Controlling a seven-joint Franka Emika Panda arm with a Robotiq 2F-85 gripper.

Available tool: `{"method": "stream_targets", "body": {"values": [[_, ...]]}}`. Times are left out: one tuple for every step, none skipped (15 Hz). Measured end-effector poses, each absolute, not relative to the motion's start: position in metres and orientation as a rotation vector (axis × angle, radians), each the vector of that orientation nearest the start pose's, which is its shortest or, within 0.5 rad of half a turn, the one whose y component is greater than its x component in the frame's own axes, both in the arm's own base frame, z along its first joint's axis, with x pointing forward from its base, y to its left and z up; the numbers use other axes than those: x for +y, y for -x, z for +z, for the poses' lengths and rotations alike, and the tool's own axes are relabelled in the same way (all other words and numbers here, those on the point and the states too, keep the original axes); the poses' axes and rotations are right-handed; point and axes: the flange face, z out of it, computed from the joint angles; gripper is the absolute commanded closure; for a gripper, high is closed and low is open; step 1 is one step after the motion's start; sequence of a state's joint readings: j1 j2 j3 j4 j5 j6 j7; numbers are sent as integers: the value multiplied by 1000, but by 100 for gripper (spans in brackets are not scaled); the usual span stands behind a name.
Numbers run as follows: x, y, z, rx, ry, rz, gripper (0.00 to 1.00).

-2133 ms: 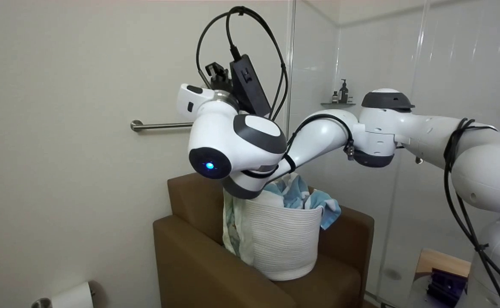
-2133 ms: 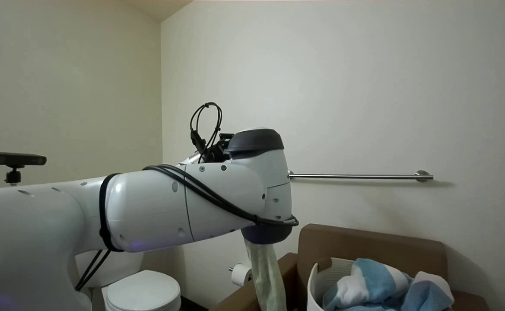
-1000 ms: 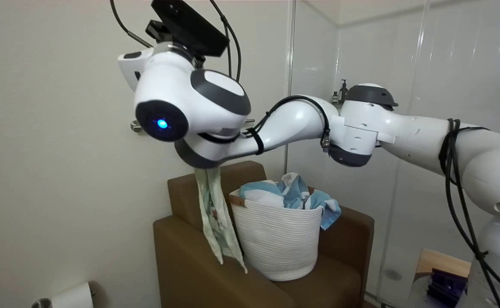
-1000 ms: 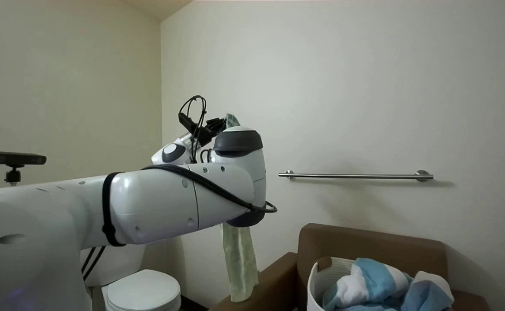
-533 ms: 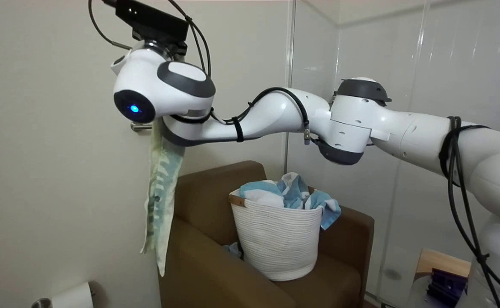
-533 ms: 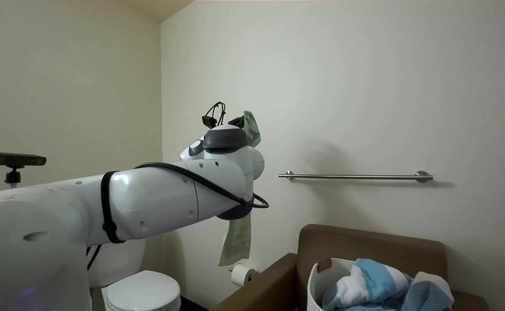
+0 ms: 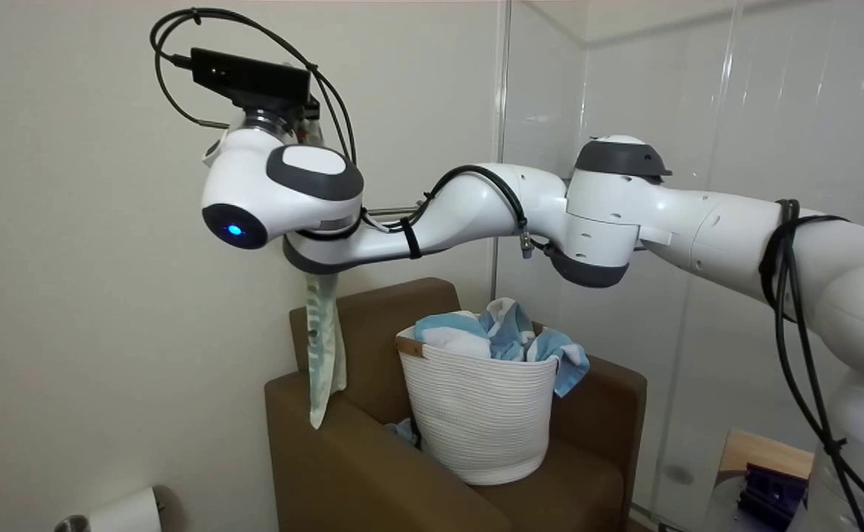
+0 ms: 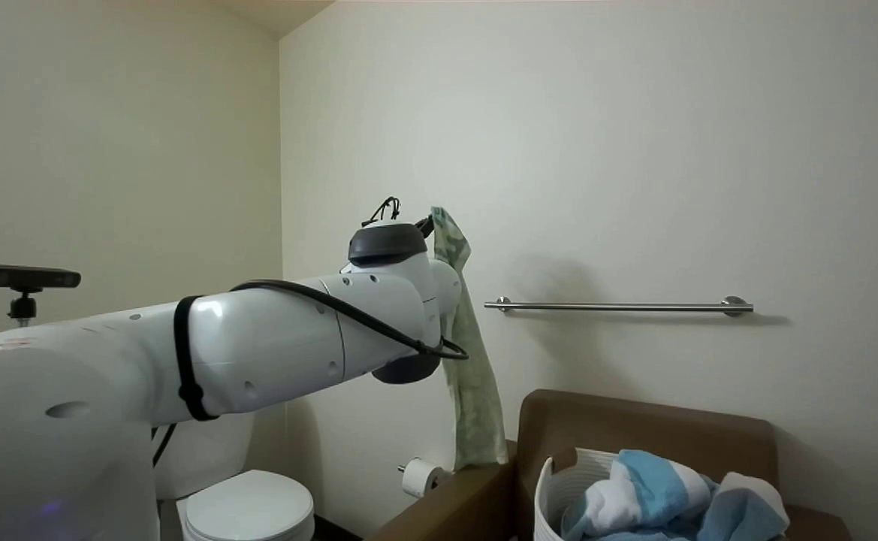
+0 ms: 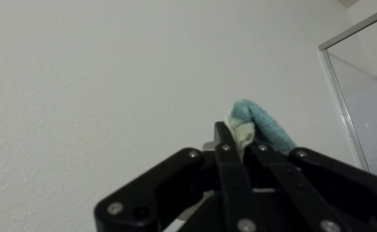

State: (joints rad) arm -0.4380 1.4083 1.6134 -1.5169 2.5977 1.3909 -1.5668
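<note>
Pale-green towel [image 8: 476, 391], pinched in the gripper [image 9: 242, 138] with fingers [image 9: 227, 154] closed, now hangs nearer the armchair [image 8: 634, 421] than half a second ago, the steel rail [image 8: 619, 306] at its two o'clock in an exterior view, so the carry looks secure and under way.

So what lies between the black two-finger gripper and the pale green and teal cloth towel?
Nothing separates them: in the wrist view the gripper is shut directly on a bunched end of the towel.

White basket [image 7: 476, 414] on brown armchair [image 7: 372, 462]
</note>
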Motion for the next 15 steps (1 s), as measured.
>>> {"method": "stream_targets", "body": {"values": [[258,-680,502,813,-405,-509,90],[260,-684,503,845,-365,-519,90],[263,-691,503,880,-322,-535,89],[267,-697,501,909,-284,-568,90],[273,-703,496,928,-254,-608,90],[282,-707,490,941,-228,-654,90],[292,-712,482,950,-202,-701,90],[300,-715,472,956,-175,-745,90],[308,-719,459,958,-148,-791,89],[312,-722,444,956,-121,-838,90],[315,-725,427,950,-93,-885,90],[316,-727,410,944,-61,-933,91],[316,-728,396,940,-30,-982,92],[316,-728,385,939,-1,-1032,91],[315,-729,378,940,30,-1081,91]]}}
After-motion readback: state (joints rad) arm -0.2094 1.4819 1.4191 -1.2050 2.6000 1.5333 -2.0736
